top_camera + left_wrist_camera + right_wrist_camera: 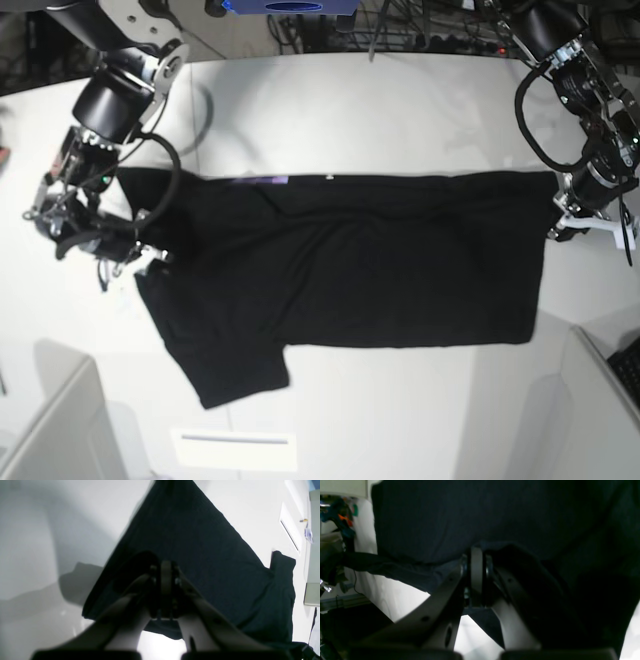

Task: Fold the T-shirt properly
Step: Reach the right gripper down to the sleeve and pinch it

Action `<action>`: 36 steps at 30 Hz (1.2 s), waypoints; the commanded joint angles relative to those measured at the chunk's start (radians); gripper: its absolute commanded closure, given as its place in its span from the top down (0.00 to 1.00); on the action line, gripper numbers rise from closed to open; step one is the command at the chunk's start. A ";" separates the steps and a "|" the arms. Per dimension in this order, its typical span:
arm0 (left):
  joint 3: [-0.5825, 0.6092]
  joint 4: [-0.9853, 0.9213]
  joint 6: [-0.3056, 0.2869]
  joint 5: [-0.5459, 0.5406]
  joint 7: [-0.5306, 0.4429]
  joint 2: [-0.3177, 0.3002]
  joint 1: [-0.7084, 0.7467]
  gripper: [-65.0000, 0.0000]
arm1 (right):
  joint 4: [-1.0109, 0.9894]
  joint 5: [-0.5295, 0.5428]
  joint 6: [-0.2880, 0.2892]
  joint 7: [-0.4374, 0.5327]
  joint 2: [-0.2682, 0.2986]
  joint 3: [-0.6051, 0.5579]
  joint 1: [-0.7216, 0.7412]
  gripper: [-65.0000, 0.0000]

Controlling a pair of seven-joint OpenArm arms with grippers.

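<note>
Claws pinch opposite ends: my right claw [112,252] clamps the T-shirt [350,270] shoulder, my left claw [558,222] clamps the hem, so I hold it stretched taut between them across the worktop [400,100].

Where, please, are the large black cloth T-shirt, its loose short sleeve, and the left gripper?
large black cloth T-shirt [380,265]: base view, middle of the flat body.
loose short sleeve [235,365]: base view, its lower half on the table.
left gripper [165,572]: left wrist view, between the shut fingertips pinching cloth.
</note>
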 commanded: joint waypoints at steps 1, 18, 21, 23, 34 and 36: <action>-0.005 0.016 -0.005 -0.017 -0.017 -0.018 -0.013 0.00 | 0.000 0.026 -0.003 0.017 0.016 -0.003 0.034 0.00; 0.001 0.013 -0.003 -0.015 -0.018 -0.018 -0.054 0.00 | -0.156 0.031 0.000 0.136 0.053 -0.122 0.117 0.00; 0.001 0.000 -0.002 -0.015 -0.017 -0.018 -0.059 0.00 | -0.158 0.026 -0.003 0.138 0.053 -0.123 0.120 0.00; 0.001 -0.028 -0.002 -0.015 -0.017 -0.018 -0.062 0.00 | -0.158 0.026 -0.006 0.138 0.051 -0.123 0.120 0.00; -0.001 -0.056 -0.002 -0.015 -0.017 -0.033 -0.077 0.17 | -0.150 0.034 -0.006 0.135 0.043 -0.077 0.111 0.39; -0.007 -0.054 -0.002 -0.015 -0.017 -0.035 -0.085 0.45 | -0.150 0.034 -0.006 0.130 0.028 -0.002 0.111 0.58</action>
